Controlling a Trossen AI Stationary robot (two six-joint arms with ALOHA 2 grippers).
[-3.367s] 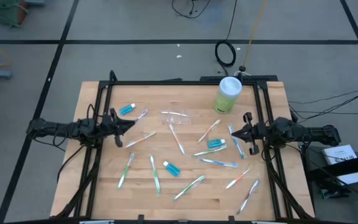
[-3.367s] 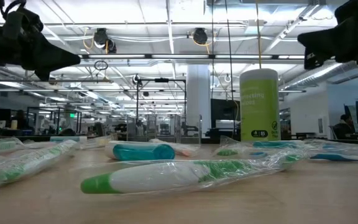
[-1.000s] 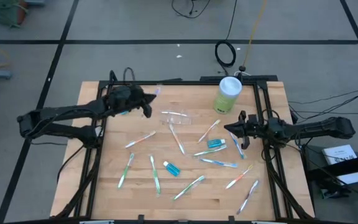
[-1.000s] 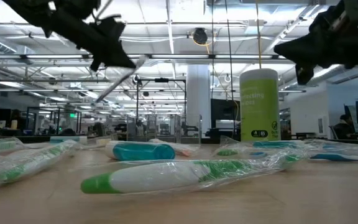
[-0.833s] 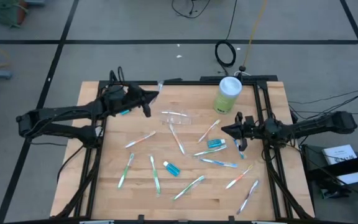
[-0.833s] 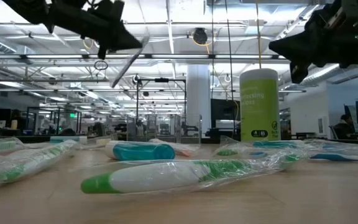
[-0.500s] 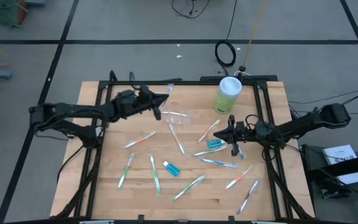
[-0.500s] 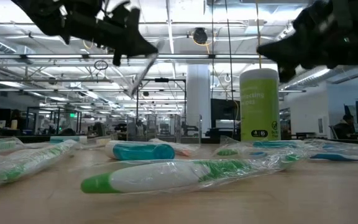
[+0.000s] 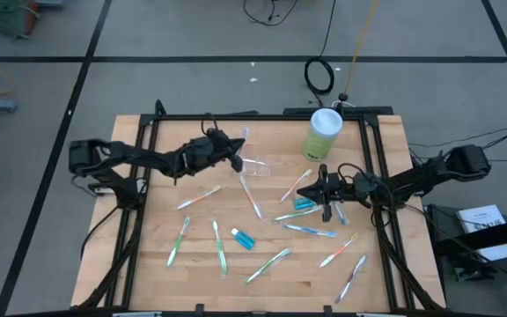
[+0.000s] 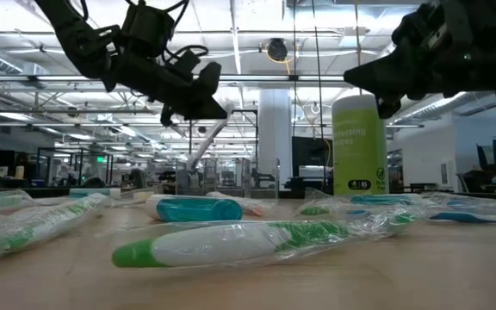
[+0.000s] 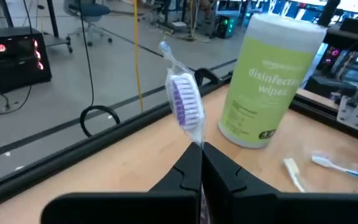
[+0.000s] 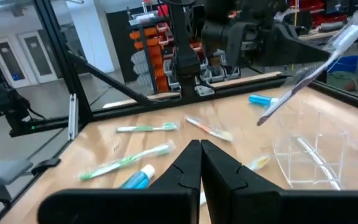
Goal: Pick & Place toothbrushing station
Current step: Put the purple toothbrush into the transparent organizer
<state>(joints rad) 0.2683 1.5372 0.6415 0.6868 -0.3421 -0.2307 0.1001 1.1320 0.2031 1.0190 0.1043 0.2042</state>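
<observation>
- Two arms are over the counter (image 9: 148, 264), and the step in hand looks like the carry: one wrapped toothbrush is on its way to the clear container.
- Largest thing standing is the green wipes canister (image 9: 322, 134), upright at the far right of the counter; it plays no part that I can see in this step.
- Left pincer (image 9: 232, 157) is clamped on a wrapped purple-bristled toothbrush (image 11: 183, 106), holding it lifted off the wood, head end pointing away from the wrist.
- Low view shows that brush (image 10: 203, 145) slanting down from the pincer (image 10: 198, 108), hanging clear of the things lying on the counter.
- Clear plastic container (image 9: 255, 166) lies just right of the left pincer, toward the far middle of the counter; it seems to lie flat rather than stand.
- Right pincer (image 9: 322, 195) is closed and holds nothing, hovering above a teal tube (image 9: 304, 203) and several brushes at the right middle.
- Remaining toothbrushes lie scattered over the near half, among them a green one (image 9: 220, 246) and another teal tube (image 9: 243, 239).
- Next move, in my judgement: bring the held brush over the container's opening, line its long axis with the container, lower it, then release.
- Risk, as I judge it: the crinkly wrapper may cling to the fingers, and the light container may slide if nudged.
</observation>
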